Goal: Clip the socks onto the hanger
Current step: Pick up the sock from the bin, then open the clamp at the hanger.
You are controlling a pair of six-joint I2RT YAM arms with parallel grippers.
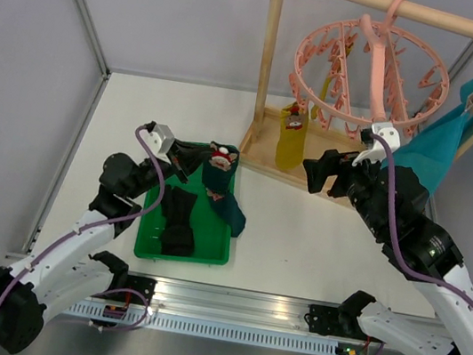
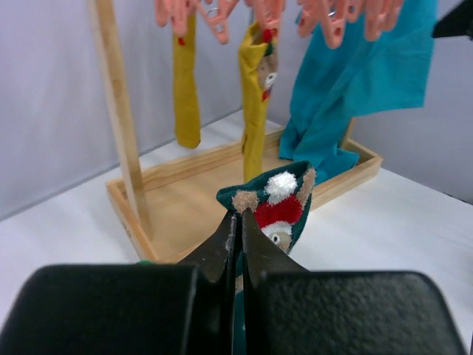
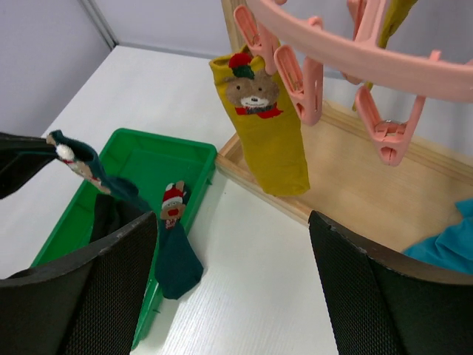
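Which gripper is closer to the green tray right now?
Left. The left gripper is over the green tray's far end, jaws shut on a teal sock; the right gripper sits off to its right.

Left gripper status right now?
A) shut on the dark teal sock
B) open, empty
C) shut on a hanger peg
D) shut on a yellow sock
A: in the left wrist view the left gripper is closed tight on the edge of the dark teal sock, which stands up right in front of it.
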